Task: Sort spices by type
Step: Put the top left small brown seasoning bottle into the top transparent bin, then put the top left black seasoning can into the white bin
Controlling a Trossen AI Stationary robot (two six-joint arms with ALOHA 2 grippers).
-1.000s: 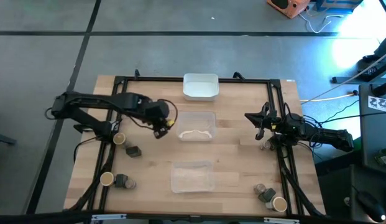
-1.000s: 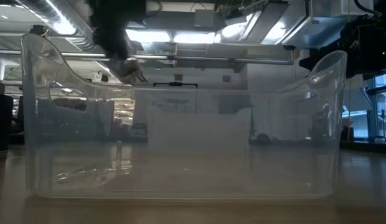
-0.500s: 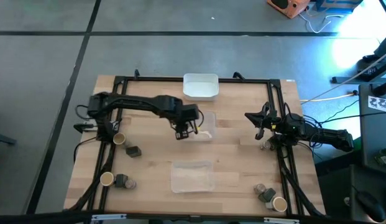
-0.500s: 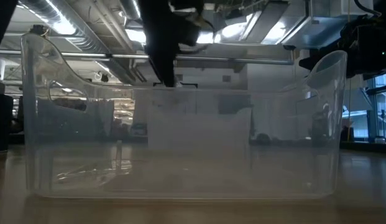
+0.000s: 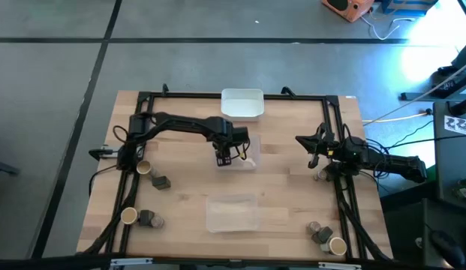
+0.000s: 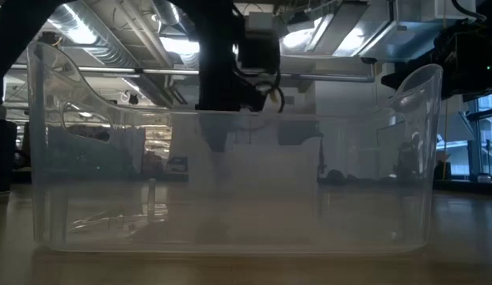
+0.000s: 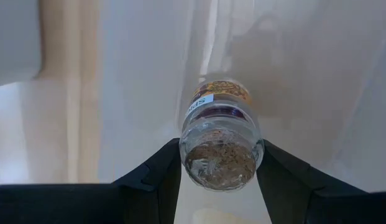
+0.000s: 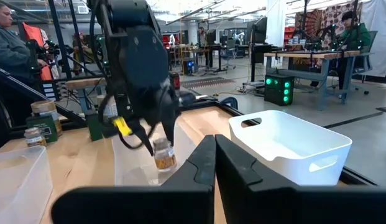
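My left gripper [image 5: 223,156] is over the middle clear tray [image 5: 248,142] and holds a small clear jar of brown spice [image 7: 220,146], which also shows in the right wrist view [image 8: 163,155]. My right gripper [image 5: 311,154] waits shut and empty at the table's right side. Other spices stand on the table. On the left are a tan-topped jar [image 5: 144,166], a dark block [image 5: 160,182], another tan-topped jar [image 5: 128,216] and grey jars [image 5: 150,220]. At the near right are a grey jar [image 5: 313,226], a dark block [image 5: 323,236] and a tan-topped jar [image 5: 337,245]. My left gripper pinches the jar's glass body [image 7: 188,146] between its two fingers, one on each side, near the end that faces the wrist camera. The fingers point down from above. The jar hangs roughly upright below them, its labelled end [image 7: 211,102] lowest, over the middle clear tray's floor.
A white tray [image 5: 242,104] stands at the far middle and a second clear tray [image 5: 233,212] at the near middle. It fills the low view [image 6: 230,190]. A small jar [image 5: 320,176] stands just beside my right gripper. A black frame rims the table.
My left gripper has carried the jar from the table's left side toward the right, over the middle clear tray, and has then gone down toward that tray. It has kept hold of the jar.
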